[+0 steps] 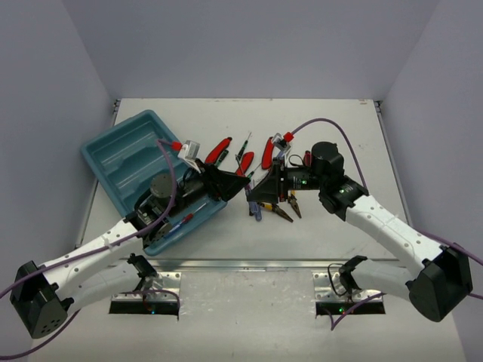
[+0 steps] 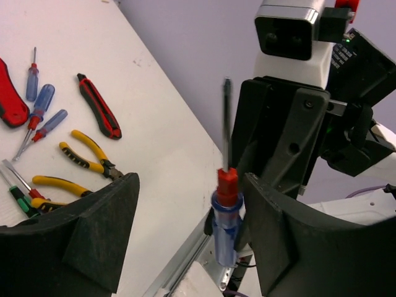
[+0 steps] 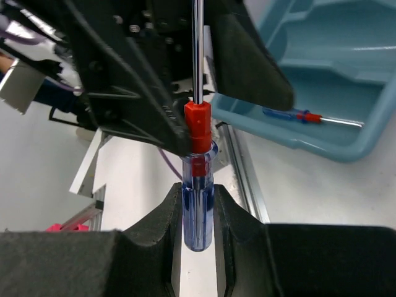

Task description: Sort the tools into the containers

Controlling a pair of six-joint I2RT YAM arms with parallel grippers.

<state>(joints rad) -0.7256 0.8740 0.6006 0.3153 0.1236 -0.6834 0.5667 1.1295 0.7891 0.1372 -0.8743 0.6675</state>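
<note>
White surface (image 1: 339, 226), lavender walls (image 1: 241, 45) on three sides. Held screwdriver (image 3: 198, 213): blue handle, red collar, shaft pointing up in both wrist views, off the surface, just beside the right corner of the tray (image 1: 113, 147). Right gripper (image 3: 198, 197) is clamped on the blue handle, a finger touching each side. Left gripper (image 2: 189, 185) faces it head-on, jaws apart. The same screwdriver sits between its fingers (image 2: 99, 229), close to one, clear gap to the other. Contact with the near finger: can't tell. Left isn't gripping anything.

Tray: teal, left of centre, skewed to the surface edges, near end under the left arm (image 1: 98, 249). One blue screwdriver (image 3: 291, 115) lies flat in the end compartment nearest the arm bases.

Loose tools sit on the surface right of the tray, mostly behind and under the two grippers. Top view: red cutters (image 1: 218, 150) just beyond the tray's far-right edge, more red handles toward the right arm (image 1: 377, 219). Left wrist view: pliers (image 2: 86, 153), yellow handles, two pairs near each other. Three small blue screwdrivers (image 2: 38, 106) lie beside them. A black-green screwdriver (image 2: 17, 197) is at the frame edge next to the lower pliers. One red-black cutter (image 2: 99, 106) lies apart from the rest.

Purple cable (image 1: 332, 124) loops over the right arm.
</note>
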